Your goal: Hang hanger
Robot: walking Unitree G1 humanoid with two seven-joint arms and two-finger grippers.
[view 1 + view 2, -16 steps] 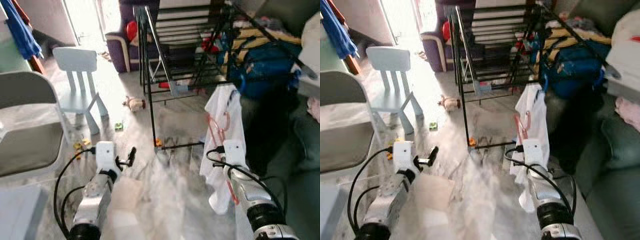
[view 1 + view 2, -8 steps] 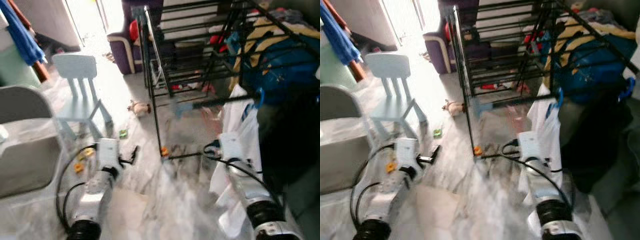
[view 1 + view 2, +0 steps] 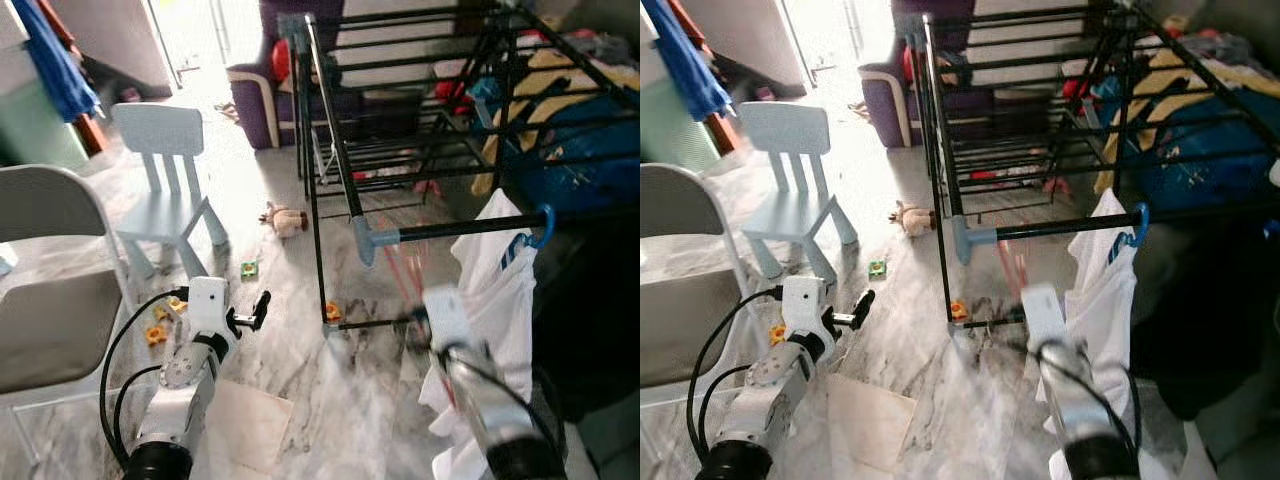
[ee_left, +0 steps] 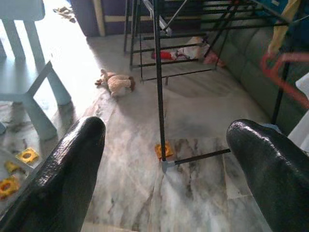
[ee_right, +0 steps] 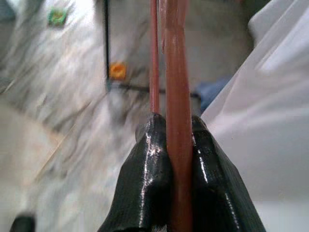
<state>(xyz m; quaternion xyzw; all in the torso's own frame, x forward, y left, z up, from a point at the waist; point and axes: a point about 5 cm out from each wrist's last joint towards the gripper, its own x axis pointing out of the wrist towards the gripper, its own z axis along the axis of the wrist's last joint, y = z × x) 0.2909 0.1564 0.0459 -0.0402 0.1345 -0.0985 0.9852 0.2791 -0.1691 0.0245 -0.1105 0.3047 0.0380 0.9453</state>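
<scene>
1. The right gripper has its fingers clamped on a red hanger; it sits below the drying rack rail, beside a hung white shirt.
2. The left gripper is held high over the marble floor; its fingers are spread apart, holding nothing.

2 silver ribbed forearms with black collars near the camera each carry a white boxy wrist module, black cables looping beside them, and the left gripper and right gripper each end in 2 glossy black rounded fingers
</scene>
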